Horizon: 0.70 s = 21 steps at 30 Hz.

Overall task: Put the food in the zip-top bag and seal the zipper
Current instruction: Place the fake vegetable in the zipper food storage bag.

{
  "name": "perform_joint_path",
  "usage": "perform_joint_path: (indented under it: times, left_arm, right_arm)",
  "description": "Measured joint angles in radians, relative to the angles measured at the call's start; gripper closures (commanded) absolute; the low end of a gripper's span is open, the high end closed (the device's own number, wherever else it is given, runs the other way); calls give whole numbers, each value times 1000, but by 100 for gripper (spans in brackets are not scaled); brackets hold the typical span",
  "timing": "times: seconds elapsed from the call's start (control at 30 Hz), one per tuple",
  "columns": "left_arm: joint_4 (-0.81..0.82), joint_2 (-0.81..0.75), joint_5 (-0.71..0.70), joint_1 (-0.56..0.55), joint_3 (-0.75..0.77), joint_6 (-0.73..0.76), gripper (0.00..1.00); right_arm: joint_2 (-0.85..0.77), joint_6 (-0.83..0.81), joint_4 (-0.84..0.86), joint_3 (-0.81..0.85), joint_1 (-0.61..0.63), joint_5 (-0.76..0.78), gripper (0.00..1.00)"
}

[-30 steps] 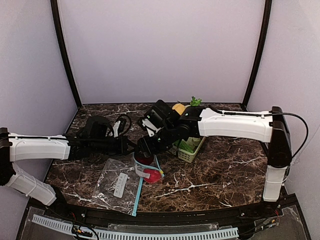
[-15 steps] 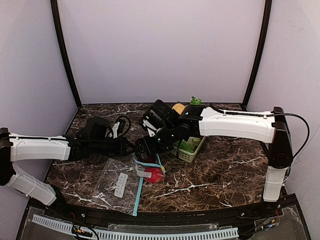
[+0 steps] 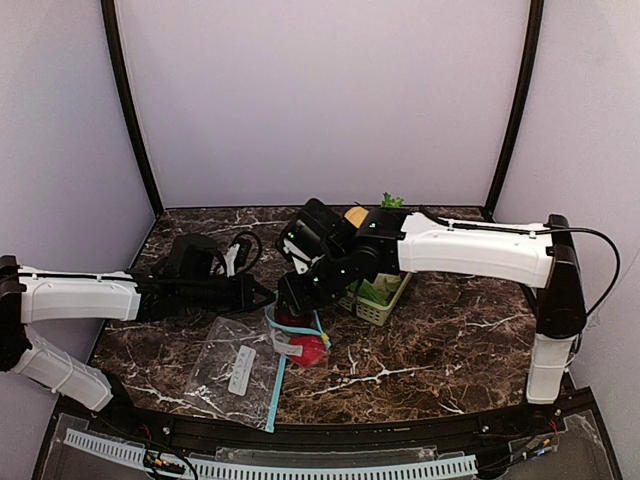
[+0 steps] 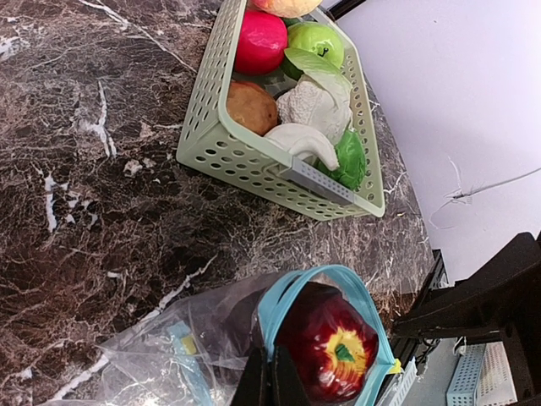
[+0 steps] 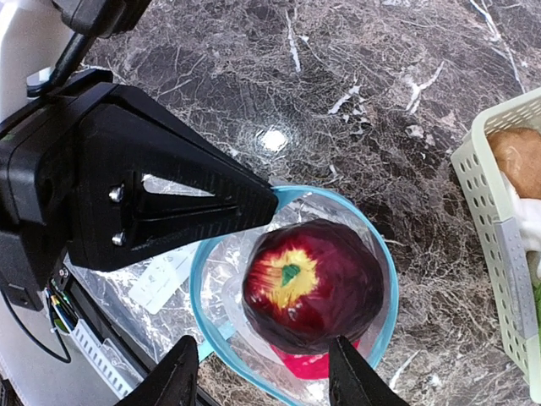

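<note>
Dark marble covers the desk (image 3: 440, 345) in the view from above. The clear zip-top bag (image 3: 232, 368) lies near the front, and its blue mouth is lifted up where the two arms meet. The left claw (image 3: 262, 295) is at the left side of the mouth and the right claw (image 3: 293, 302) is over it. Some red food (image 3: 308, 348) is seen there. The green basket (image 3: 372, 312) sits just to the right.

From the left wrist, the left claw (image 4: 270, 382) is seen pinched tight on the bag's blue rim. A red apple (image 4: 331, 348) sits in the mouth. In the basket (image 4: 245, 156) a pink fruit (image 4: 259, 41), a green apple (image 4: 314, 41), a cauliflower (image 4: 313, 106) and a brown piece (image 4: 251, 107) are left.

From the right wrist, the right claw (image 5: 264, 345) is seen spread wide, with nothing gripped. The red apple (image 5: 313, 283) lies just past its tips, inside the rim. Another red piece (image 5: 314, 365) is glimpsed under it.

The job is judged only begun. Most of the food is not yet moved, and the zipper is not yet shut.
</note>
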Motion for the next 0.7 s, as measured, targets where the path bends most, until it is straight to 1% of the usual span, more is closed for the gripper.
perform_joint_path:
  times: [0.07,0.3,0.7]
  left_arm:
    - [0,0,4,0,-1,1,99]
    - [2,0,13,2,-11,15,99]
    - [29,-1,72,6,-14,39,99]
  right_arm:
    - [22,0,-7,18,0,-4,53]
    - [93,9,-41,64,-10,-23,58]
    - [184,9,-144,210,-24,-69,62]
